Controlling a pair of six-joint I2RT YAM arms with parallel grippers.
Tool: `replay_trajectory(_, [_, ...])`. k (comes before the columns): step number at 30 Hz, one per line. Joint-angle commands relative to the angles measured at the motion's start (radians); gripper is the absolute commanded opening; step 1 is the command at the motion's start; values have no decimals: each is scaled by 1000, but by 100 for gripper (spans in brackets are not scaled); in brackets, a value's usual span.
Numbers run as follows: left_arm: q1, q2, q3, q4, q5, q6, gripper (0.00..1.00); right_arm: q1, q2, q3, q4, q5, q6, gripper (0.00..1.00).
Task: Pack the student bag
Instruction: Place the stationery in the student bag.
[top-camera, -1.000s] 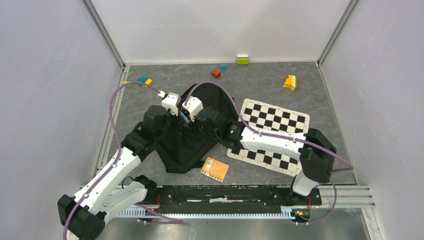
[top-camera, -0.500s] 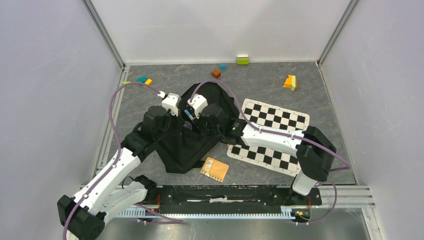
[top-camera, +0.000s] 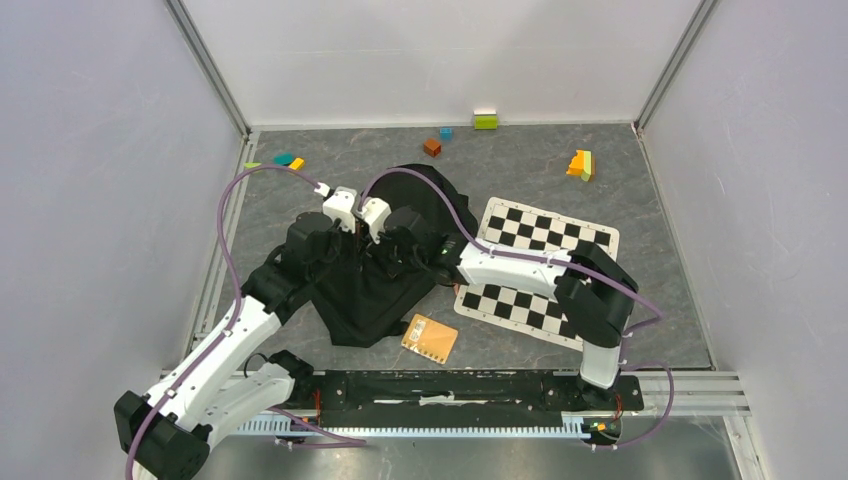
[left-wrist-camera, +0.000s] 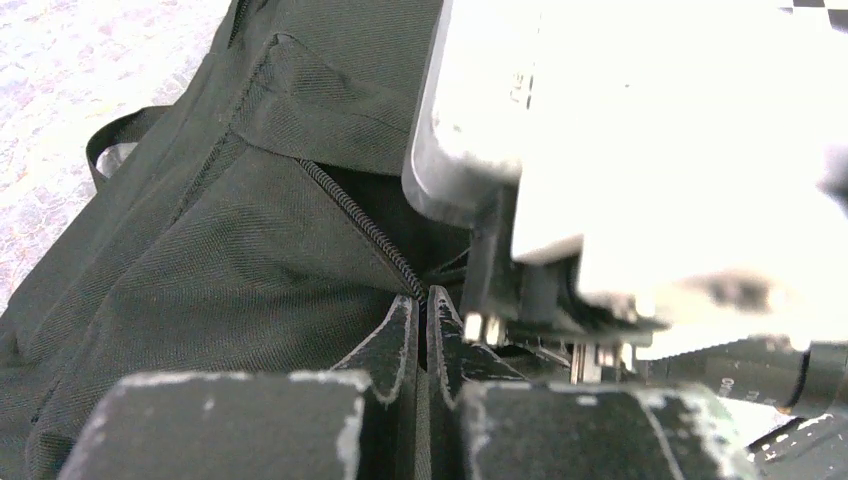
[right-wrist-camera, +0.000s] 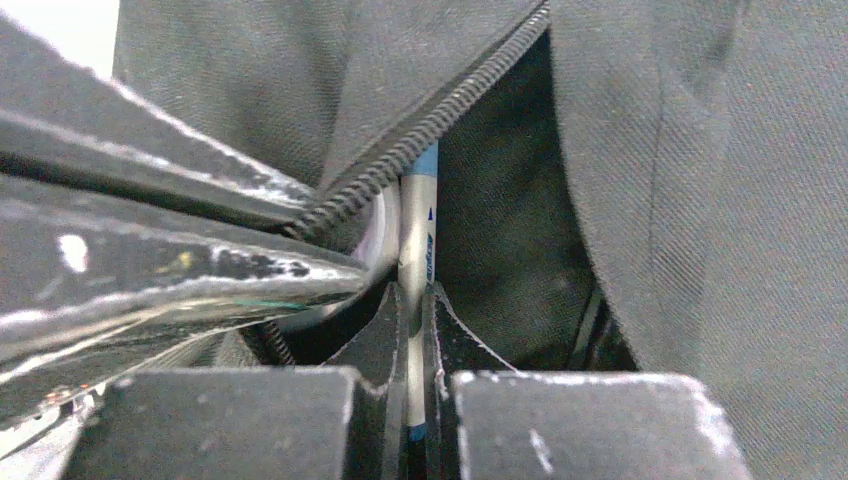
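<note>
Small blue print is running along the white pen (right-wrist-camera: 415, 235), too blurred to read; nothing else legible is showing.

The student bag (top-camera: 360, 295) lies on the table (top-camera: 655, 215), a board (top-camera: 545, 237) right of it, a spiral notebook before it, blocks (top-camera: 432, 147) behind.

On my feed I see a grey marbled table (top-camera: 660, 260) boxed in by plain pale walls: a back wall (top-camera: 440, 50) and two side walls (top-camera: 90, 200). Aluminium posts (top-camera: 205, 65) rise at the two far corners. The light falls soft and even across everything.
</note>
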Motion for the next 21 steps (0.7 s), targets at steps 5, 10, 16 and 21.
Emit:
replay_trajectory(5, [-4, -24, 17, 73, 22, 36, 2, 32, -18, -24, 22, -49, 10, 0])
replay_trajectory(10, [-3, -29, 16, 71, 18, 36, 2, -5, -67, -57, 22, -32, 31, 19])
replay_trajectory(16, [-4, -32, 14, 71, 11, 36, 2, -10, -173, -77, 10, -31, -15, 54])
replay_trajectory(21, [-4, -34, 13, 71, -4, 37, 2, -10, -332, -162, 22, -36, -59, 77])
